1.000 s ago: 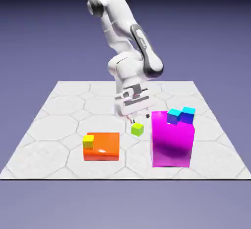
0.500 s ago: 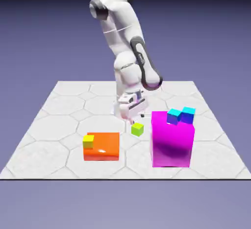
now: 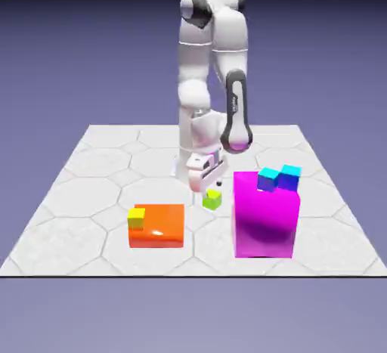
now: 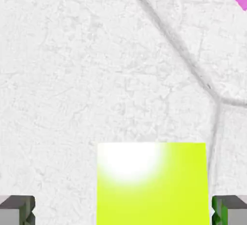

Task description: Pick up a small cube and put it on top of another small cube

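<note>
magenta block [image 3: 264, 219] — smooth, glossy; tabletop [image 3: 75, 242] — matt, stone-like, faintly rough.

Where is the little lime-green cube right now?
In the exterior view, the lime-green cube is on the table, between the orange block and magenta block.

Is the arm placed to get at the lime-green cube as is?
Likely yes: the end effector is open over the lime-green cube, one fingertip each side, nothing visible between; the cube sits nearer one fingertip, though.

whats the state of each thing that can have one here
robot fingers: open, either side of the small lime-green cube
small lime-green cube: on the table, not gripped
small yellow cube: upright, by the orange block
large magenta block: standing, two small blue cubes at its top
</note>
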